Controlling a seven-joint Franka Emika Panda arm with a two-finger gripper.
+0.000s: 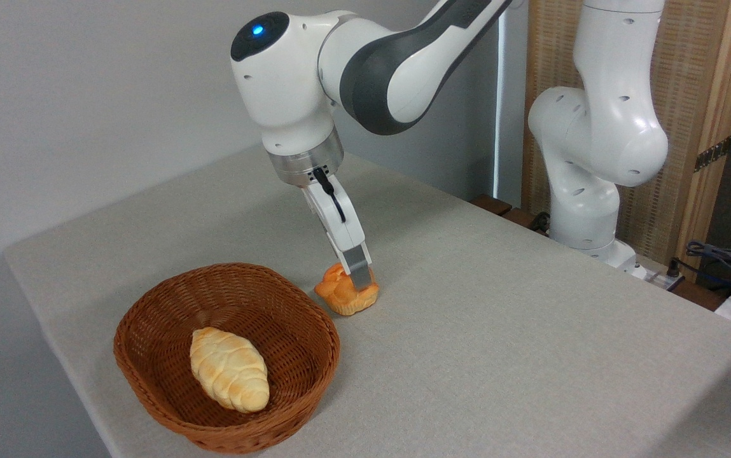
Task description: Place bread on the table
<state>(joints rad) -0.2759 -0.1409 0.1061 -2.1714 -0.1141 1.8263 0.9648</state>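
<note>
The bread, a small orange-golden bun with a lumpy top, is at the table surface just right of the basket's rim, slightly tilted. My gripper reaches down onto it from above. One grey finger is at the bun's near right side, and the other finger is hidden behind the bun. The gripper is opening at the bread. Whether the bun's base rests fully on the cloth I cannot tell.
A brown wicker basket sits at the front left and holds a pale yellow braided loaf. The arm's white base stands at the table's far right edge, with cables beyond it.
</note>
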